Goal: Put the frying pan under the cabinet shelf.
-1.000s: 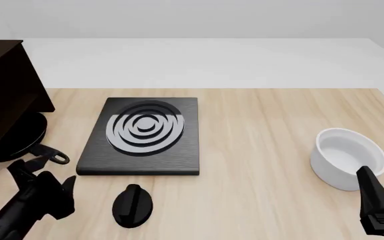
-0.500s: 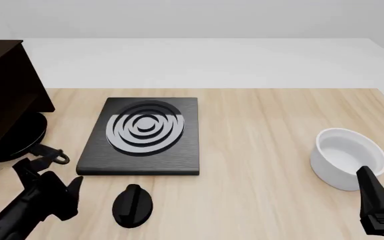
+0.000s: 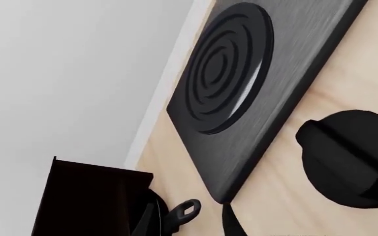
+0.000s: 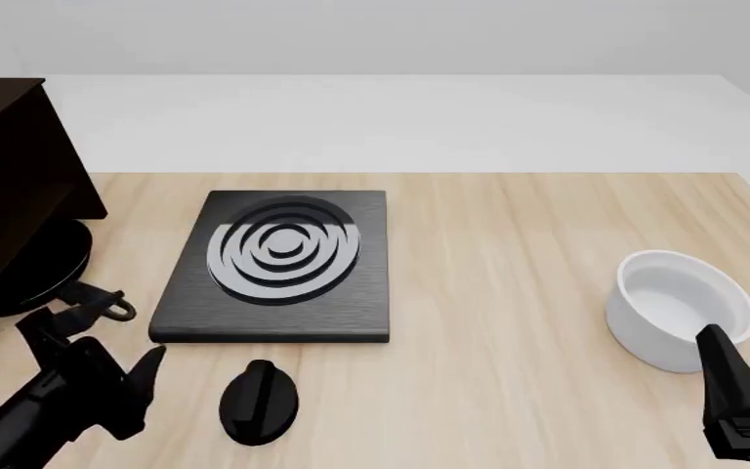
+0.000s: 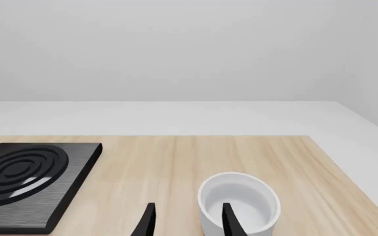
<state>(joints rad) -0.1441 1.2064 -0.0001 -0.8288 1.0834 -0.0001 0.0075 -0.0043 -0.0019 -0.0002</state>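
Round black frying pan (image 4: 36,269) already sits under the big dark brown wooden cabinet shelf (image 4: 4,186), handle sticking out, left claw (image 4: 89,337) released beside it, so retreat looks next.

Black frying pan (image 4: 39,269) tucked under dark cabinet shelf (image 4: 11,186)

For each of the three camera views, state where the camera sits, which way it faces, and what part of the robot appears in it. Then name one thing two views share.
Front view: fixed above and behind the arms, facing forward and down at the table; both arms show.
Left wrist view: behind the left hand, facing the stove plate, knob, cabinet shelf; fingertips show.
Right wrist view: behind the right hand, facing the white bowl; fingers show.
Shared: all three show the stove plate.
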